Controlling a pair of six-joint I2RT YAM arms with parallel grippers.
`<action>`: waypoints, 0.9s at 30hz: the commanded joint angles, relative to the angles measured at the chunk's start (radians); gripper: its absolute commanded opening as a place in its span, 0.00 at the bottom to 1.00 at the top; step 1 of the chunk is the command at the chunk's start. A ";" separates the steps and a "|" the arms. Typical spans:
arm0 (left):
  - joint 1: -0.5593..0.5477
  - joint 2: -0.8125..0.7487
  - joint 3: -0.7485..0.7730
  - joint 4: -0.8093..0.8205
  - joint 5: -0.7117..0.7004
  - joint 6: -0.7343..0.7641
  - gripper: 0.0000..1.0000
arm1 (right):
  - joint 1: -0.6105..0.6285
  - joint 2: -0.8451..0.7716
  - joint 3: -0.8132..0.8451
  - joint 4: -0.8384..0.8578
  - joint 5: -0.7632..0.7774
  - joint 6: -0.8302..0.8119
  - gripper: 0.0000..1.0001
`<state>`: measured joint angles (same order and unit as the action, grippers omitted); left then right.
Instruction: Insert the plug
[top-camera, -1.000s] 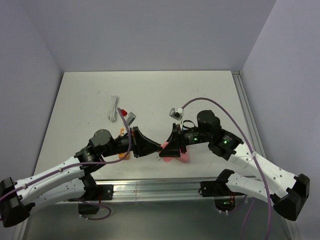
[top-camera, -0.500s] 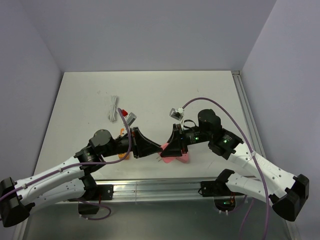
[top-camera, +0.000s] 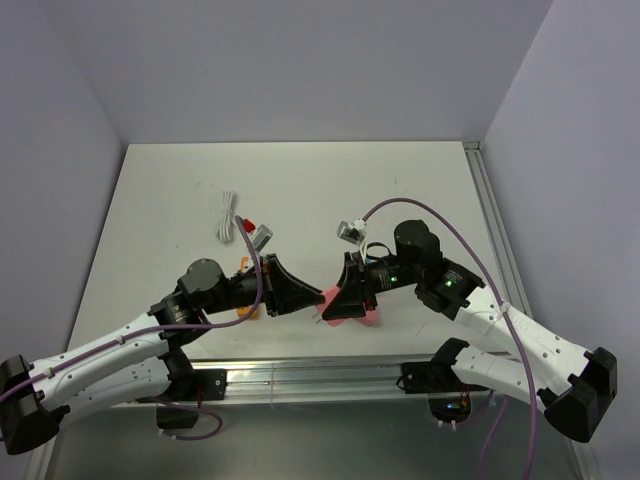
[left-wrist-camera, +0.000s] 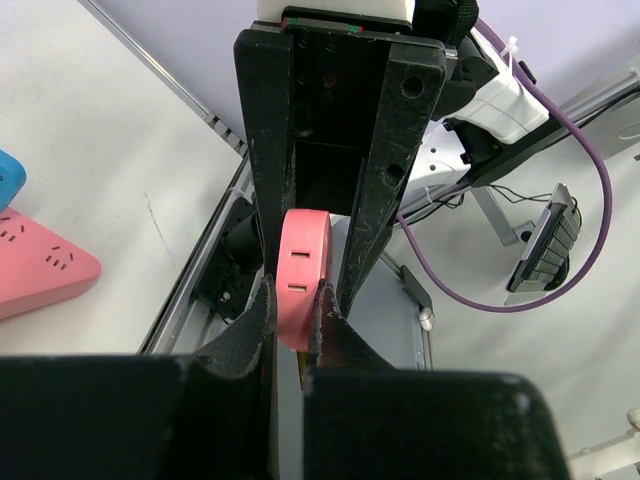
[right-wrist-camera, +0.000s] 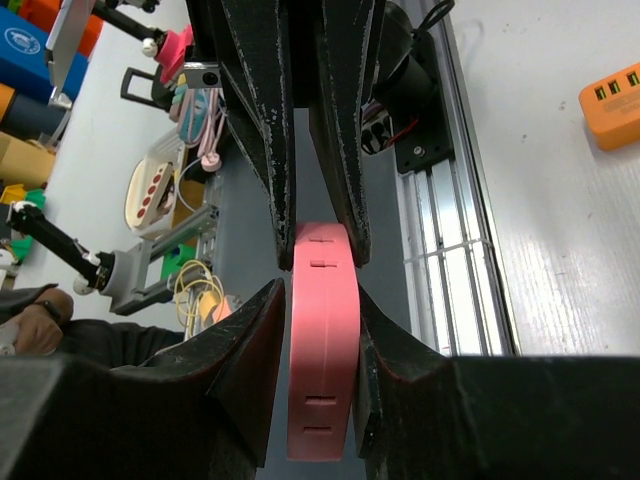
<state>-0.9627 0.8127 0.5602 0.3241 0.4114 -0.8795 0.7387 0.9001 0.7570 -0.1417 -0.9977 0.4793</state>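
The plug, bright blue, shows only as a corner at the left edge of the left wrist view. It lies by the pink triangular socket block on the table; in the top view it is hidden. A pink square plug hangs in the air between both arms. My left gripper is shut on one end of it, a brass prong showing below. My right gripper is still part open around the other end. In the top view both grippers meet nose to nose above the socket block.
A white coiled cable and a small red-and-clear connector lie at the left middle. A white plug on the purple cable sits behind my right gripper. An orange USB hub lies near the metal rail at the table's near edge.
My right gripper's fingers have closed in on the pink square plug. The white plug behind it has shifted slightly. Both arms have stayed almost in place.
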 joint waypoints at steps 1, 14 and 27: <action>0.005 -0.009 0.012 0.041 -0.003 -0.006 0.00 | -0.001 -0.006 -0.008 0.036 -0.045 -0.010 0.38; 0.007 -0.015 0.006 0.044 0.001 -0.010 0.01 | -0.002 0.026 0.013 0.051 -0.019 0.008 0.31; 0.007 -0.004 0.012 0.035 0.009 -0.004 0.00 | -0.002 0.023 0.005 0.068 0.016 0.032 0.00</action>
<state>-0.9585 0.8116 0.5594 0.3252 0.4217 -0.8780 0.7349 0.9272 0.7544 -0.1192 -1.0222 0.5259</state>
